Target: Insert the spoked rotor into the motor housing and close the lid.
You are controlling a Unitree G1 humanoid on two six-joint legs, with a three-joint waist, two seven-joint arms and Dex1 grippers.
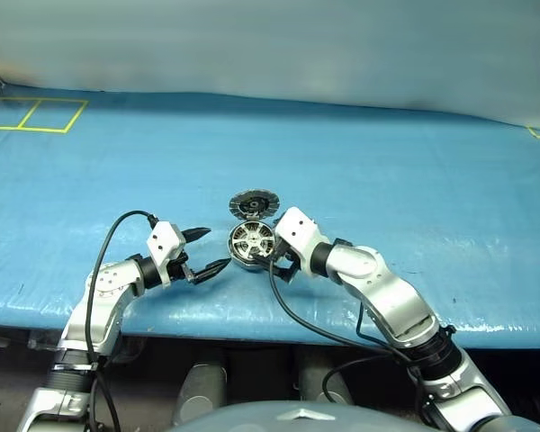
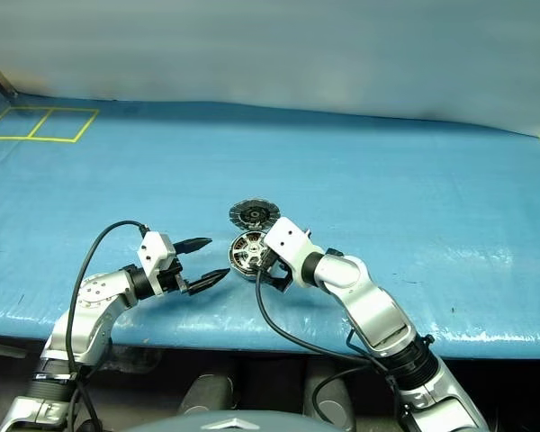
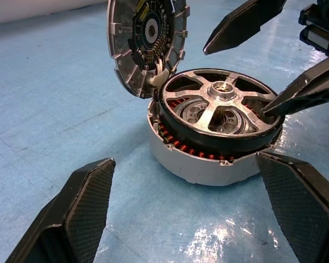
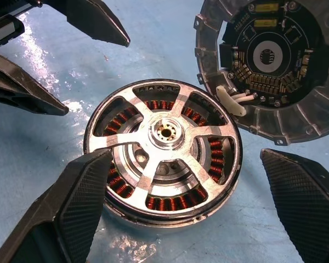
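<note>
Black carbon-pattern fingers of my right gripper (image 4: 175,208) stand spread wide and hold nothing; one pad (image 4: 77,203) overlaps the near rim of the spoked rotor (image 4: 163,175) in the right wrist view, though I cannot tell whether it touches. My left gripper (image 1: 207,250) is likewise wide apart and empty, hovering just left of the motor housing (image 3: 208,167) with its tips short of the can's wall. Both tools sit close to the near edge of the blue mat (image 1: 387,162), so I have little room toward me, while the mat lies open to either side and far ahead of the parts. Between the two grippers the housing stands upright on the mat, and the rotor rests in its top, slightly tilted as seen from the left wrist, with copper windings showing through the gaps between spokes. Just beyond it the lid (image 3: 145,44) stands raised on its hinge at the housing's far edge, its dark circuit face turned toward me. Further off, yellow lines (image 1: 36,115) mark the mat's far left corner.
</note>
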